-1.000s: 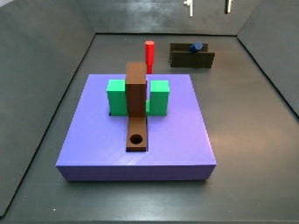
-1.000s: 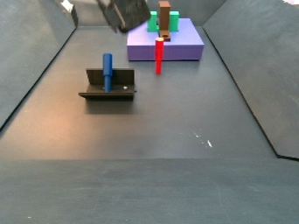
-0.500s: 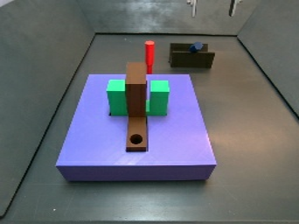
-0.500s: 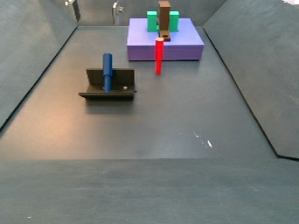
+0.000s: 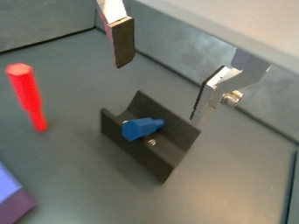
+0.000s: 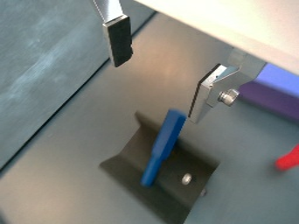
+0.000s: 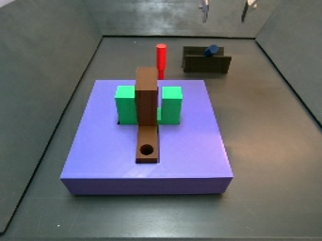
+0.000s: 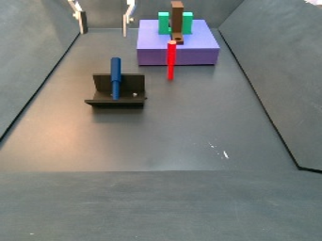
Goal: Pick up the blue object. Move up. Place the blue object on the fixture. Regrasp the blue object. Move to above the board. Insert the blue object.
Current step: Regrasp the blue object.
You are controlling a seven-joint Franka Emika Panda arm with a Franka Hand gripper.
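Note:
The blue peg (image 8: 116, 77) leans at a slant in the dark fixture (image 8: 117, 94); it also shows in both wrist views (image 5: 142, 129) (image 6: 162, 157) and as a small blue tip in a side view (image 7: 213, 50). My gripper (image 5: 163, 70) (image 6: 162, 68) is open and empty, high above the fixture (image 5: 152, 140) (image 6: 163, 168), apart from the peg. Only its fingertips (image 7: 206, 9) show at the upper edge of both side views (image 8: 78, 13). The brown board (image 7: 147, 108) lies on the violet slab (image 7: 149, 141), its round hole (image 7: 147, 150) at one end.
A red peg (image 7: 161, 56) stands upright on the floor beside the slab (image 8: 172, 58) and shows in both wrist views (image 5: 28, 94) (image 6: 288, 159). Green blocks (image 7: 126, 104) flank the board. Grey walls (image 8: 38, 66) enclose the floor.
The gripper has come down slightly above the fixture, fingers still open. The blue peg stays leaning in the fixture.

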